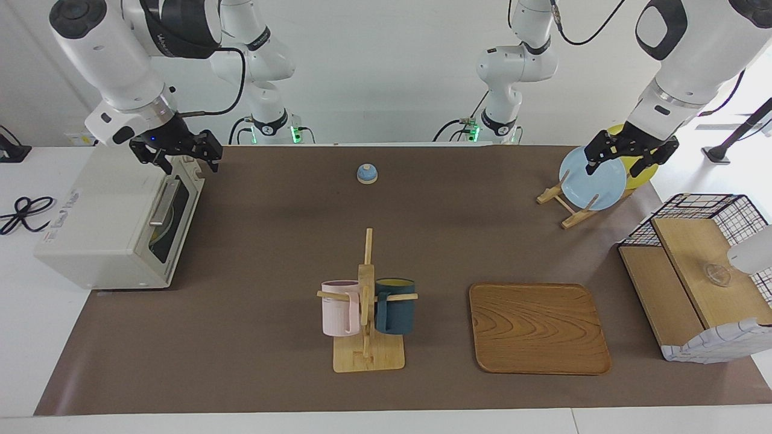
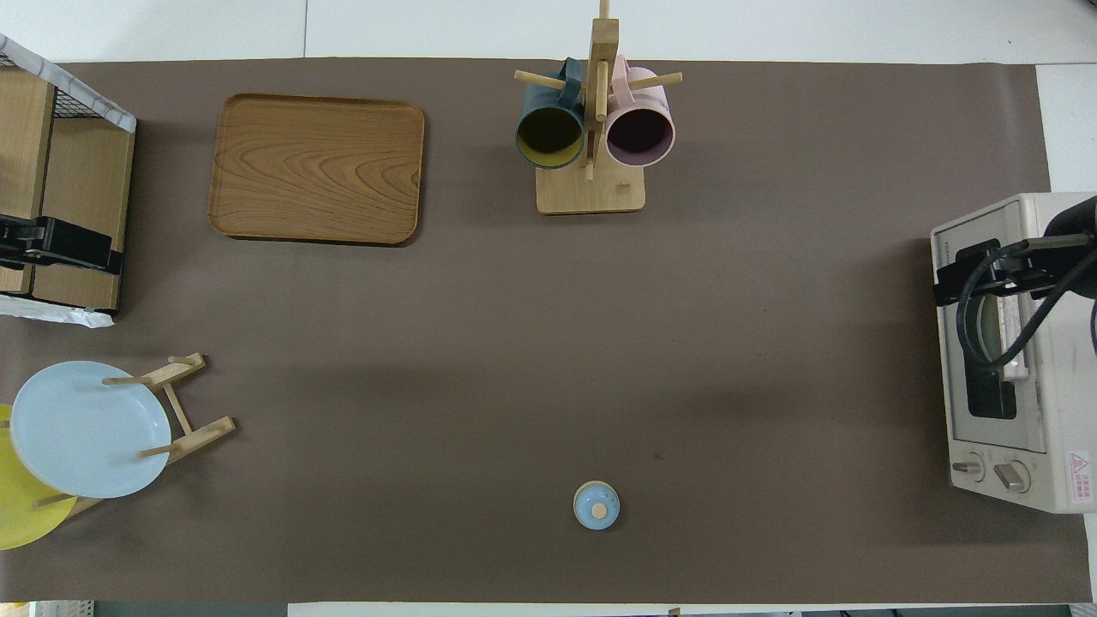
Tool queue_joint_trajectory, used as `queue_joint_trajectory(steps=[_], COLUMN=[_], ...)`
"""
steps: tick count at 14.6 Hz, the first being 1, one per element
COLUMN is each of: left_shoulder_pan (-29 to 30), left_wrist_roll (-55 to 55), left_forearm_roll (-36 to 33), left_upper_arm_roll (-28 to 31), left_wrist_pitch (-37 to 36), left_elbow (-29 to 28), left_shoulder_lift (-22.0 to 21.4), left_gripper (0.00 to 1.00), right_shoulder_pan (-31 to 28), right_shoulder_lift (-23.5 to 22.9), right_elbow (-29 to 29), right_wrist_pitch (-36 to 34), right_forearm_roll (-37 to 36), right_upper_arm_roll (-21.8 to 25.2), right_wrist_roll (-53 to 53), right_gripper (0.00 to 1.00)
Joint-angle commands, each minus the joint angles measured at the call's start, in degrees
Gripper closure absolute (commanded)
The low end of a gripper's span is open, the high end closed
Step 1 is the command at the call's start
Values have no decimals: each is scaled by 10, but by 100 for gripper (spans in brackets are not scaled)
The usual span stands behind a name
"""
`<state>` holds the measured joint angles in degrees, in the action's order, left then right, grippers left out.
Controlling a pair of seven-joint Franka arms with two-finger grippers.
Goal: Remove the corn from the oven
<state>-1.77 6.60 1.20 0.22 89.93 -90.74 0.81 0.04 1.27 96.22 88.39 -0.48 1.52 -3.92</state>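
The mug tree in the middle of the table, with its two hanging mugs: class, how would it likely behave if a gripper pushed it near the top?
The mug tree would probably tip rather than slide: its post is tall over a small flat base. The pink mug and dark teal mug hang loosely on pegs, so they would likely swing or slip off.

A matt brown mat [image 1: 271, 253] covered the tabletop. The oven [image 1: 102, 223] had a smooth cream-white casing, a dark glass door and a metal bar handle [image 1: 164, 202]. The tray [image 1: 537, 328] was grained wood with a soft sheen, the mug rack [image 1: 368, 337] pale bare wood. The blue plate [image 1: 594, 181] looked glossy.
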Motion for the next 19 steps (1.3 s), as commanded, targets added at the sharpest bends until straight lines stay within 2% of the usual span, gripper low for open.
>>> queue_joint_trajectory(steps=[1,5,6,7,8,11,14,19], left_shoulder_pan=[5,5,5,5,5,5,6,3], left_wrist_roll=[-4,-4,-4,-4,-4,-4,-4,-5], left_forearm_roll=[-11,-11,-11,-11,-11,-11,-11,-11], left_upper_arm_roll=[-4,-4,-4,-4,-4,-4,-3,-4], left_wrist_pitch=[-6,-6,-6,-6,-7,-6,-22,-25], left_elbow=[-6,-5,-6,-5,-6,-6,-8,-9], left_shoulder_lift=[-9,-9,-8,-9,-8,-9,-16,-21], left_gripper=[0,0,0,0,0,0,0,0], right_shoulder_pan=[-2,-7,-22,-26,-28,-46,-62,-69], right_shoulder_lift=[0,4,6,16,28,51,29,19], right_elbow=[-4,5,14,36,70,148,159,159], right_wrist_pitch=[-2,-2,13,47,69,143,158,164], right_forearm_roll=[4,-1,2,2,2,2,-2,-61], right_upper_arm_roll=[1,3,2,2,2,3,3,3], right_wrist_roll=[1,-9,-38,-69,-78,-66,-42,-42], right_gripper=[0,0,7,62,99,100,100,100])
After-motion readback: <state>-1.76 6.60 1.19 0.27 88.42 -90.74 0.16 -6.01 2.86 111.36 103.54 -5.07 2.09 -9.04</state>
